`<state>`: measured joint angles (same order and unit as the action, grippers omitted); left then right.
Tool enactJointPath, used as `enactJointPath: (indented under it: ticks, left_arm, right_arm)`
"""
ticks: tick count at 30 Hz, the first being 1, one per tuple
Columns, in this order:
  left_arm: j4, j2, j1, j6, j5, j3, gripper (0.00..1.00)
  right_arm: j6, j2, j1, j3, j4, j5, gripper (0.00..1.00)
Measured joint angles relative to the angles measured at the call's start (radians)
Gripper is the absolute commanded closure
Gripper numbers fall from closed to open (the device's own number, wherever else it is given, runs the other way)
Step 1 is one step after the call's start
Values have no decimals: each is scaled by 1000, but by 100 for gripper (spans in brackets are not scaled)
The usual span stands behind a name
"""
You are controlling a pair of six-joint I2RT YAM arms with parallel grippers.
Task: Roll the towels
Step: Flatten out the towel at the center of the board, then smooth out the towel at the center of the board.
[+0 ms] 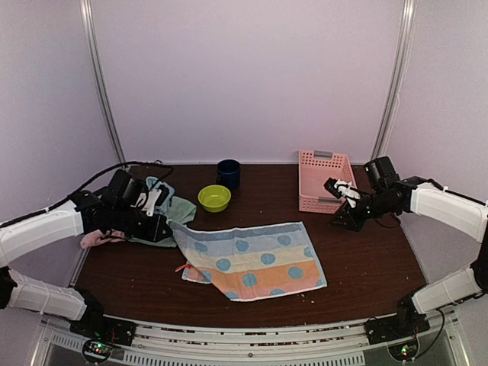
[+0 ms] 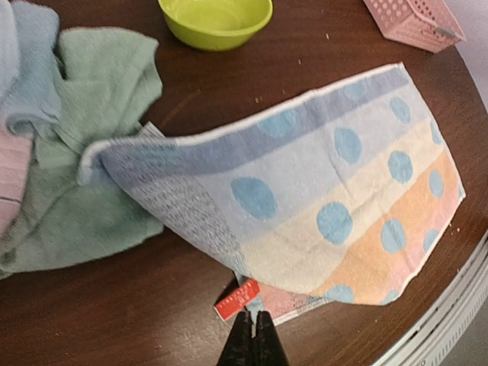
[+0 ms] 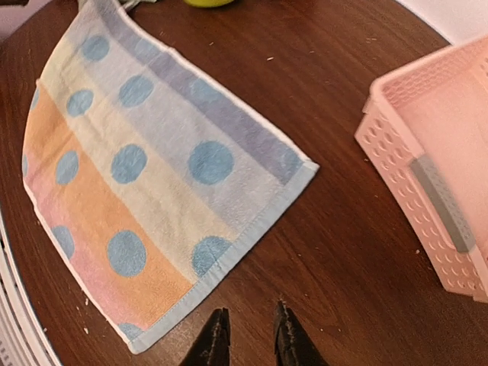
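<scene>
a: what room and surface are you showing me?

b: you have plain pale walls [image 1: 244, 76] on three sides, with a slim metal pole [image 1: 103, 84] rising at each back corner. below them is a dark brown wooden table [image 1: 366, 259] with a curved near edge, speckled with a few crumbs. a pale metal rail [image 1: 252, 339] runs along the front.

a: where are the towels?

b: your spotted towel [image 1: 252, 259], light blue with cream, orange and pink bands, lies spread flat at the middle of the table. its far left corner is raised against a heap on the left. in that heap you have a mint green towel [image 2: 99, 84], a pale blue towel [image 2: 34, 69] and a pink towel [image 2: 9, 179], all crumpled together.

a: anything else on the table?

b: a pink lattice basket [image 1: 324, 179] stands at the back right, well apart from the towels. a lime bowl [image 1: 214, 197] and a dark blue mug [image 1: 228, 174] sit behind the spread towel.

a: and the grippers?

b: your left gripper [image 2: 252, 314] has its fingers pressed together, empty, just beside the towel's red tag [image 2: 237, 299]. your right gripper [image 3: 251, 311] hangs over bare wood near the towel's right corner, fingers slightly apart, holding nothing.
</scene>
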<state>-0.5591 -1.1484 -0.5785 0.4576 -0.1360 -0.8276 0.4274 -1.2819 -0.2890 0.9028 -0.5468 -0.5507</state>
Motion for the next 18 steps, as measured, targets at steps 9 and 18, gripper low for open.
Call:
enactJointPath:
  ticks: [9,18]
  left_arm:
    - [87,-100,-86,48,-129,137,100]
    - [238,-227,-111,68,-157,164,100]
  right_arm:
    - [109,-181,-226,5,-14,124,84]
    - [142,-272,-318,5,-24,190,86]
